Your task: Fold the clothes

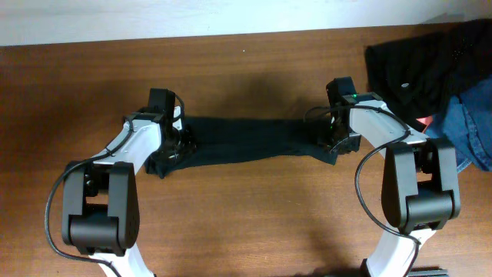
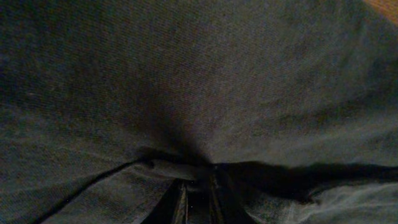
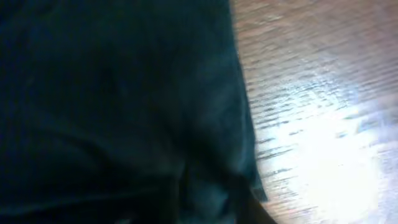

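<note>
The clothes (image 1: 238,142), a black T-shirt, lie drawn out as a long narrow band across the middle of the wooden table (image 1: 246,223). My left gripper (image 1: 175,145) is down on the band's left end. In the left wrist view dark fabric (image 2: 199,74) fills the frame, and a fold is pinched between the nearly closed fingers of that gripper (image 2: 198,202). My right gripper (image 1: 332,141) sits on the band's right end. The right wrist view is blurred: the shirt (image 3: 124,93) covers the left side and bunches between the fingers of that gripper (image 3: 208,199). No logo shows.
A heap of other garments lies at the back right: a black one (image 1: 415,69) and blue denim (image 1: 473,123), close behind my right arm. Bare wood shows right of the shirt's edge in the right wrist view (image 3: 323,124). The table's far edge runs along the top.
</note>
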Motion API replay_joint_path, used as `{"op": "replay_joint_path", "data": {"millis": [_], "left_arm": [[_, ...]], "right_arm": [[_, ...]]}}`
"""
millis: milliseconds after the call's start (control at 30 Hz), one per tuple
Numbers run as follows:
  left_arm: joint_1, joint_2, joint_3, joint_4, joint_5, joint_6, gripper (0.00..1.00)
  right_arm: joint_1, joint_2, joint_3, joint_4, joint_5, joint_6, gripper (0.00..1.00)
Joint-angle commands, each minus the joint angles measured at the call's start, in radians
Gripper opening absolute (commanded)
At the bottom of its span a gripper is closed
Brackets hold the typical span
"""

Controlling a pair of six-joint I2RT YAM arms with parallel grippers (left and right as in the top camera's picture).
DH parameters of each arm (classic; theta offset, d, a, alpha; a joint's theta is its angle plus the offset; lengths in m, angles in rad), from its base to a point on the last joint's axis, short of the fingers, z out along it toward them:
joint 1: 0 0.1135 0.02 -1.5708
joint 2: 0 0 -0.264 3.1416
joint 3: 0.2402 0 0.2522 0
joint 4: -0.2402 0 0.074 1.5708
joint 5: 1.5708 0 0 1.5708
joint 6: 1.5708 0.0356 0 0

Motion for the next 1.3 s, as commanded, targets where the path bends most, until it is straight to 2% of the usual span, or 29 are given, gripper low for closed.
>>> {"op": "replay_joint_path", "data": {"millis": [0,200,433,600,833,900,1033,1100,1167,1200,1267], "left_arm": [[-0.008,0.102,-0.039,0.013,-0.047,-0.005,0.15],[-0.008,0.102,-0.039,0.013,-0.047,-0.005,0.15],[-0.008,0.102,-0.039,0.013,-0.047,-0.005,0.15],[-0.008,0.102,-0.039,0.013,-0.049,-0.005,0.15],[-0.008,0.102,-0.039,0.013,-0.05,-0.005,0.15],[-0.008,0.102,-0.039,0.013,-0.05,-0.005,0.15],[-0.008,0.102,-0.039,0.013,-0.05,-0.005,0.15],[-0.008,0.102,-0.039,0.013,-0.05,-0.005,0.15],[-0.008,0.102,-0.039,0.012,-0.05,-0.005,0.15],[-0.008,0.102,-0.039,0.012,-0.05,-0.005,0.16],[-0.008,0.102,-0.039,0.011,-0.05,-0.005,0.15]], "right_arm": [[0.001,0.016,-0.012,0.003,-0.007,0.01,0.04],[0.001,0.016,0.033,-0.045,-0.007,0.007,0.04],[0.001,0.015,0.164,-0.167,-0.003,0.006,0.04],[0.001,0.015,0.2,-0.185,0.0,0.006,0.05],[0.001,0.016,0.2,-0.224,0.05,0.006,0.17],[0.001,0.016,0.2,-0.23,0.057,0.006,0.17],[0.001,0.016,0.2,-0.226,0.06,0.006,0.17],[0.001,0.016,0.2,-0.221,0.06,0.006,0.09],[0.001,0.016,0.2,-0.219,0.061,0.007,0.08],[0.001,0.016,0.2,-0.219,0.062,0.006,0.08],[0.001,0.016,0.199,-0.228,0.065,0.007,0.24]]}}
